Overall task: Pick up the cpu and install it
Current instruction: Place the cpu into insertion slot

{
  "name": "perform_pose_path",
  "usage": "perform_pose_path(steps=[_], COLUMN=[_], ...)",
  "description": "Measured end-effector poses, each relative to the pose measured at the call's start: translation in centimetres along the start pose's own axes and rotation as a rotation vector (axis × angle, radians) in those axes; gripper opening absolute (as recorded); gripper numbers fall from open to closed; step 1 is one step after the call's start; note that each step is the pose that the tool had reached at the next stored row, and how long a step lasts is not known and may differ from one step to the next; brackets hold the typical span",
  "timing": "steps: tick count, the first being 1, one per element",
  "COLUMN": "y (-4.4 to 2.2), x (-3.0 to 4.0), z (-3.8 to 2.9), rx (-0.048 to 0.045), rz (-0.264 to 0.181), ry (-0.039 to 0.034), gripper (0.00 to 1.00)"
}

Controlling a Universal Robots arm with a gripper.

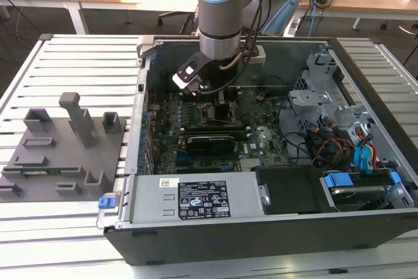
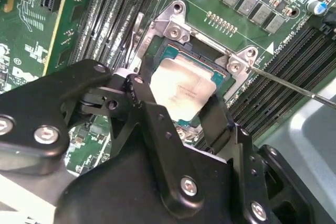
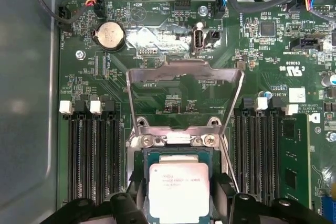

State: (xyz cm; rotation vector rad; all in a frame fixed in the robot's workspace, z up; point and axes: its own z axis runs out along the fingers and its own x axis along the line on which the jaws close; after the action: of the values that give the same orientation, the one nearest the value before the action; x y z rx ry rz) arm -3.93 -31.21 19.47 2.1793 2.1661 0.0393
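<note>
The cpu (image 3: 178, 182), a small square chip with a silver top and a pale green border, lies level in the open socket on the green motherboard; it also shows in the second wrist view (image 2: 184, 82). My gripper (image 3: 178, 195) (image 2: 178, 95) has one black finger beside each of two opposite edges of the chip, not yet shut on it. The socket's metal load plate (image 3: 184, 77) stands raised behind the chip, and the thin lever (image 2: 294, 85) sticks out to one side. In the exterior view the gripper (image 1: 221, 99) reaches down into the computer case (image 1: 366, 63) over the board's middle.
Rows of black memory slots (image 3: 89, 150) flank the socket on both sides. A long black expansion card (image 1: 209, 143) and the silver power supply (image 1: 196, 197) lie nearer the case front. A grey fixture tray (image 1: 59, 155) sits on the slatted table at the exterior view's left.
</note>
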Motion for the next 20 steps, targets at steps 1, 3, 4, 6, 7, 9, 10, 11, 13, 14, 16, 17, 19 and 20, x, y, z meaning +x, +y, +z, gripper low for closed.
perform_pose_path(steps=[1, 3, 4, 6, 7, 9, 10, 11, 13, 14, 16, 17, 19, 20], y=[0.0, 0.05, 0.07, 0.12, 0.14, 0.15, 0.15, 0.15, 0.15, 0.15, 0.15, 0.15, 0.15, 0.15], x=[0.0, -0.03, -0.03, -0.06, -0.06, -0.07, -0.07, -0.07, -0.07, -0.07, -0.07, -0.07, -0.07, -0.07], z=[-0.01, -0.73, -1.09, -1.89, -2.14, -2.2, -2.21, -2.21, -2.21, -2.21, -2.21, -2.21, -2.21, -2.21], rx=[0.0, 0.0001, 0.0, -0.0001, 0.0, -0.0001, -0.0001, -0.0001, -0.0001, -0.0001, -0.0001, -0.0001, -0.0001, -0.0001], rz=[0.0, 0.0, 0.0, 0.0, 0.0, 0.0, 0.0, 0.0, 0.0, 0.0, 0.0, 0.0, 0.0, -0.001], ry=[-0.0001, -0.0002, -0.0001, 0.0, -0.0001, -0.0018, -0.0027, -0.0032, -0.0039, -0.0043, -0.0052, -0.0057, -0.0071, -0.0077], gripper=[0.62, 0.62, 0.62, 0.62, 0.62, 0.62, 0.62, 0.62, 0.62, 0.6, 0.47, 0.41, 0.17, 0.11])
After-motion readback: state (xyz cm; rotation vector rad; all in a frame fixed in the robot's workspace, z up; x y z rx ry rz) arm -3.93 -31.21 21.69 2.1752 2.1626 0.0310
